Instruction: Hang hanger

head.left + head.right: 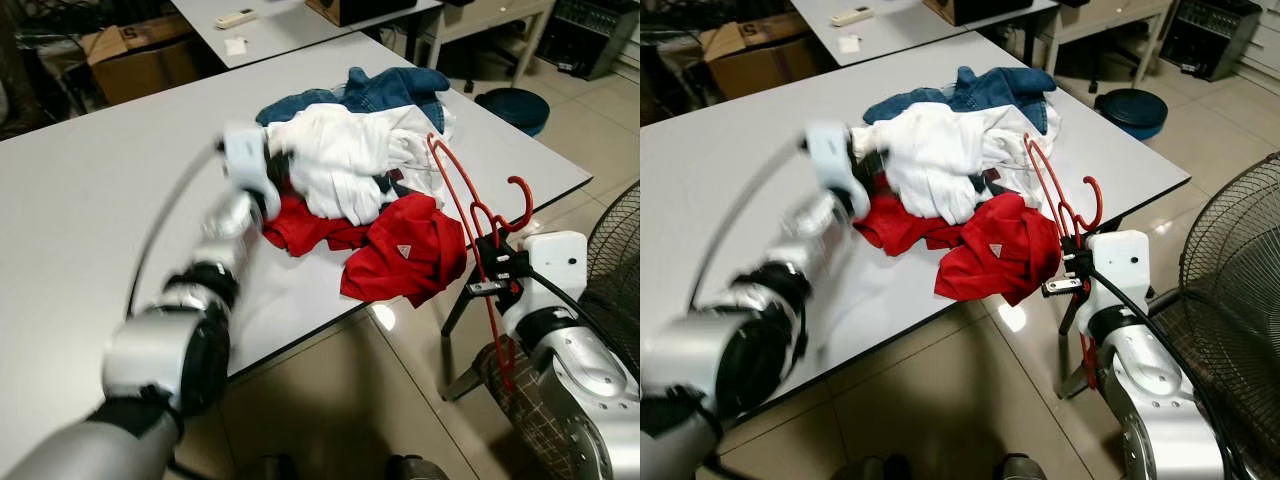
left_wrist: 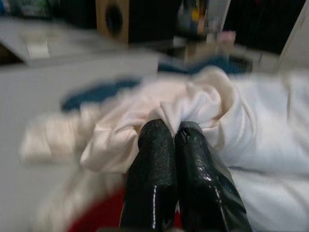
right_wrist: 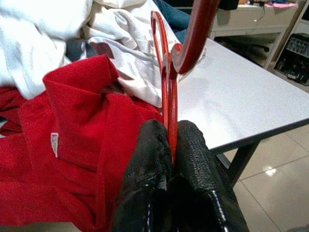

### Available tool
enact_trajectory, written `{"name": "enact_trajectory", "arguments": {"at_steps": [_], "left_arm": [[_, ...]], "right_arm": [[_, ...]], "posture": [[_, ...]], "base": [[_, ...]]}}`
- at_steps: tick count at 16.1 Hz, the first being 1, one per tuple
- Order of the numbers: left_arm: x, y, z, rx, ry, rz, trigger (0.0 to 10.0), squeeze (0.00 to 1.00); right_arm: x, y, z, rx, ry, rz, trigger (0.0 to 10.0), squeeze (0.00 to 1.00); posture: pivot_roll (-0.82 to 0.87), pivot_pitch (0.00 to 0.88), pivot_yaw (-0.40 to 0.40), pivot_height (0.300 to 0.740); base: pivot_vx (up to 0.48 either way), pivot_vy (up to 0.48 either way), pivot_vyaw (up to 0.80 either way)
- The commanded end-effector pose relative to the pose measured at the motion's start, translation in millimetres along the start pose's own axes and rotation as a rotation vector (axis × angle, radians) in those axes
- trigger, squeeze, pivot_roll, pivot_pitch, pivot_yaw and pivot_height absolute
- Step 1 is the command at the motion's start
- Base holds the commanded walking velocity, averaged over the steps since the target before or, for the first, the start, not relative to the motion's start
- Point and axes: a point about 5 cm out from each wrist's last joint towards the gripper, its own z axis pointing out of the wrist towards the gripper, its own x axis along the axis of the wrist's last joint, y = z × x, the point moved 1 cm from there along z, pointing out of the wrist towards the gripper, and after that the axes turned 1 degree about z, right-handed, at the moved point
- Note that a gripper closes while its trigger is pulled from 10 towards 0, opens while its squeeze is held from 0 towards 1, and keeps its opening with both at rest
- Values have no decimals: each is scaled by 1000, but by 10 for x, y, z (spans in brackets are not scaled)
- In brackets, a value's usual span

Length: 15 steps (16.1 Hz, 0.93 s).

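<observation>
red hanger, white garment, grey table

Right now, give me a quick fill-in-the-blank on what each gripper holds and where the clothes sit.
The right gripper is shut on the thin ____ plastic hanger.
The left gripper pinches a fold of the ____ garment.
The red polo shirt hangs over the ____ of the grey table.

Missing words: red; white; edge

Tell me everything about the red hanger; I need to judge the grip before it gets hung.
The red hanger looks like thin glossy plastic, with a curved hook at its top. It stands roughly upright off the table's near-right edge, beside the red shirt. The right gripper is shut on the middle of its frame, fingers pinching either side.
</observation>
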Motion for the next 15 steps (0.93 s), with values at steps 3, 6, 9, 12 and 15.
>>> {"name": "enact_trajectory", "arguments": {"at_steps": [3,6,9,12,15], "left_arm": [[618,-80,104,-65,201,21,0,0],[1368,-196,97,-116,440,-22,0,0],[2032,-330,-51,-126,687,-98,0,0],[1804,-281,-40,-222,557,23,0,0],[924,-202,-162,-355,212,244,0,0]], "right_arm": [[4,-18,71,-6,31,15,10000,0],[40,-30,138,-15,77,43,10000,0],[83,-39,173,-14,129,75,10000,0],[98,-56,191,-7,150,82,10000,0],[84,-58,169,-2,160,80,10000,0]], "posture": [[-166,14,100,740],[-132,0,101,740],[-111,0,93,740],[-102,0,95,740],[-104,0,108,740]], "base": [[0,0,0],[0,0,0],[0,0,0],[0,0,0],[0,0,0]]}}
